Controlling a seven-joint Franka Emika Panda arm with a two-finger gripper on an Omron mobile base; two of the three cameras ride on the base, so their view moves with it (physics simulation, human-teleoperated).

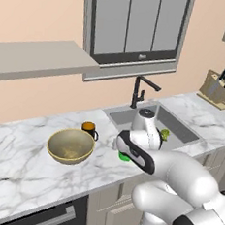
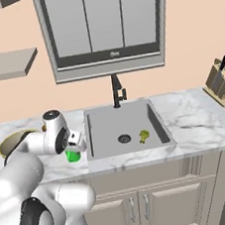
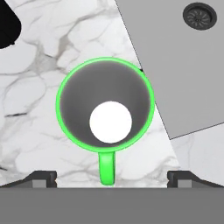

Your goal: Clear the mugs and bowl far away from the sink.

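Hanging directly above the green mug point(image 3: 105, 116), the hand point(image 3: 112, 178) stood spread wide, fingertips point(image 3: 43, 178) either side of the mug's handle, gripping nothing. Green mug upright on the marble worktop point(image 3: 30, 87), just beside the sink point(image 2: 121, 126); black mug point(image 1: 89, 129) and bowl point(image 1: 70, 145) further along, touching or nearly so.

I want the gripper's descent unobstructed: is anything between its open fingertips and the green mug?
Nothing: in the hand view the gripper looks straight down into the green mug, jaws open.
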